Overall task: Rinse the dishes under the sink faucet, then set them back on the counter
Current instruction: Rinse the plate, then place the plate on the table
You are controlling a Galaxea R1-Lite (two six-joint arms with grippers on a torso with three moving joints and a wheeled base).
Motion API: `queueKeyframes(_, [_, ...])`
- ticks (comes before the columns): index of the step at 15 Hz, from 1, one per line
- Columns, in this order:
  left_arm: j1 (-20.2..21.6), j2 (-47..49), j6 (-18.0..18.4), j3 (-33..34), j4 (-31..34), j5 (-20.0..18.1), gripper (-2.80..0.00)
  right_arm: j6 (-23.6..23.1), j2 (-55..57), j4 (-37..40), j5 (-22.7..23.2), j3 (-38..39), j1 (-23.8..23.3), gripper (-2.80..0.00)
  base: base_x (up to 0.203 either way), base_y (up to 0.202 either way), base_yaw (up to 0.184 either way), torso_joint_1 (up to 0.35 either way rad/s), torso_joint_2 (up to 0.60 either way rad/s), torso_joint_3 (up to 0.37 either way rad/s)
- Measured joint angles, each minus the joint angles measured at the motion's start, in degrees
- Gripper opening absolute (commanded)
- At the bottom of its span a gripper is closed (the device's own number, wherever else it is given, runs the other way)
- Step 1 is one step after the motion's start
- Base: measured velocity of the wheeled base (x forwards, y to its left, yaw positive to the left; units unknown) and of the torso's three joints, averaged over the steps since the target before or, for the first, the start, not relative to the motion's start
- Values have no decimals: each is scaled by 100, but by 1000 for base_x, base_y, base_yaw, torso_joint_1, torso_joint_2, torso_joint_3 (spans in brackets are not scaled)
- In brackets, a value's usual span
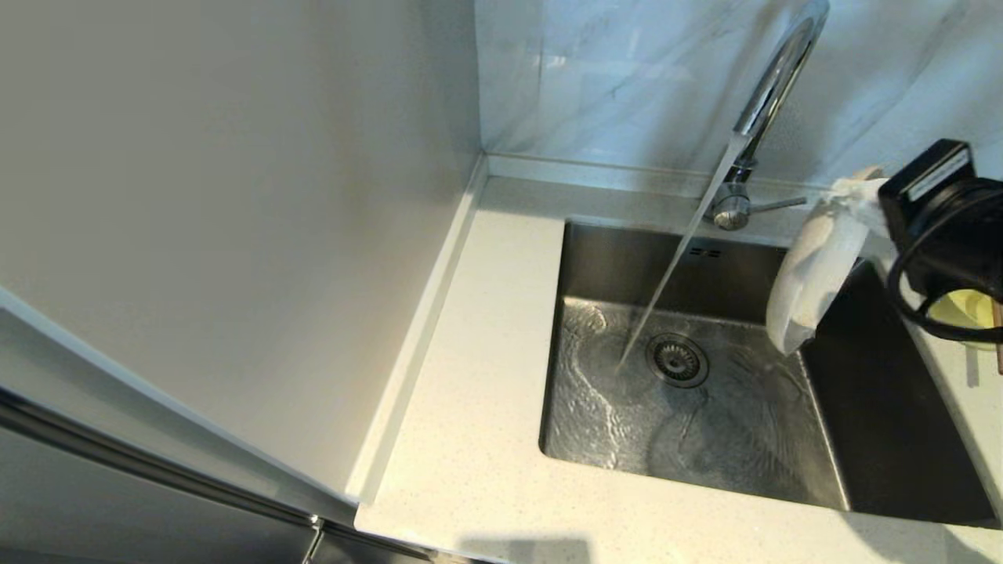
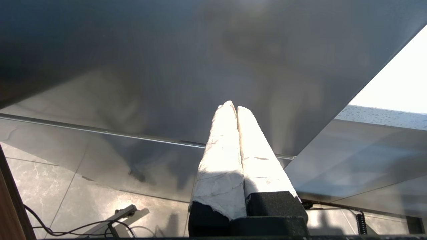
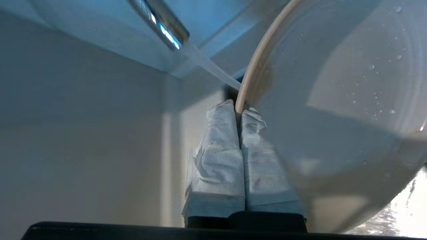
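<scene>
One gripper (image 3: 238, 116), the right, pinches the plate (image 1: 811, 270) edge-up over the sink (image 1: 705, 407).

Daylight is coming in from the right, blowing out the counter (image 2: 397, 83) in the left wrist view and glaring off the faucet (image 1: 776, 78). The plate (image 3: 340, 110) is sitting blurry up close (sink (image 1: 885, 407) right side is falling into shadow).

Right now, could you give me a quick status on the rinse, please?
Right gripper shut on plate rim, held over sink. Left gripper shut, parked. Faucet running; stream misses plate.
</scene>
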Motion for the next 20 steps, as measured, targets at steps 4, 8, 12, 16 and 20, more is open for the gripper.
queueKeyframes(4, [0, 0, 0, 0, 1, -1, -280, 1639, -310, -228, 1808, 911, -987, -280, 0, 0, 0, 0, 0, 0])
queueKeyframes(8, [0, 0, 2, 0, 1, -1, -280, 2114, -467, -1158, 2472, 846, -1368, -280, 0, 0, 0, 0, 0, 0])
queueKeyframes(12, [0, 0, 2, 0, 1, -3, -280, 2255, -722, -1246, 2776, 1170, -1453, -280, 0, 0, 0, 0, 0, 0])
queueKeyframes(16, [0, 0, 0, 0, 1, 0, -280, 1682, -519, -1439, 2752, 1523, -1477, -280, 0, 0, 0, 0, 0, 0])
queueKeyframes(20, [0, 0, 2, 0, 1, 0, -280, 389, -875, 1040, 2790, -134, -1479, -280, 0, 0, 0, 0, 0, 0])
